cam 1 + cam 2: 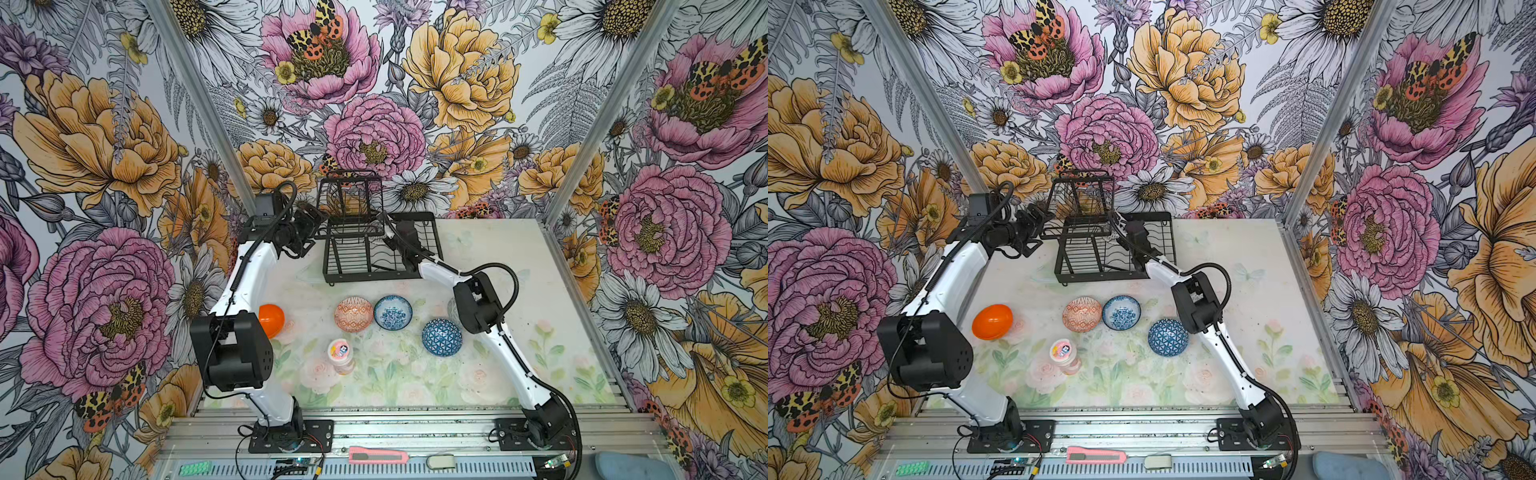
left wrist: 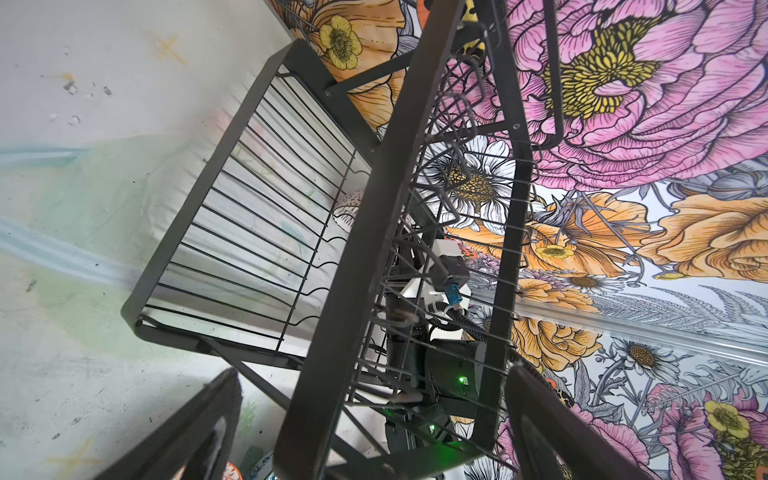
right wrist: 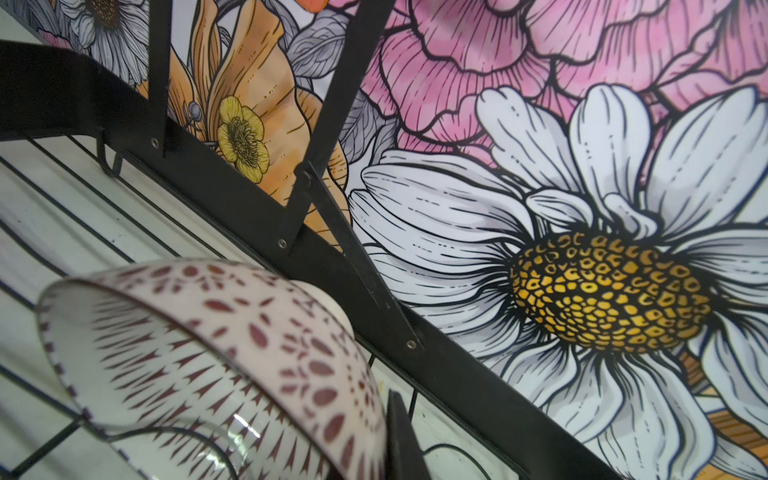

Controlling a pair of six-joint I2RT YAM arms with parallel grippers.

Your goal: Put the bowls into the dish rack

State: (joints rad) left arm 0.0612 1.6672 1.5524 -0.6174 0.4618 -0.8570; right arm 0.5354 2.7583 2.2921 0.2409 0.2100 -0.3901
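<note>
Your right pincer [image 1: 386, 226] is clamped on the patterned bowl [image 3: 208, 365] over the rack [image 1: 370, 276] — lower it until it seats firmly, then let go; left pincer [image 1: 311, 227] stands spread wide.

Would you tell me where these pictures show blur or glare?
Right wrist view: the close bowl is soft, with a glare streak; the wall daisy is sharp. Left wrist view: the nearest bar of the rack is blurred. Both top views: evenly lit.
</note>
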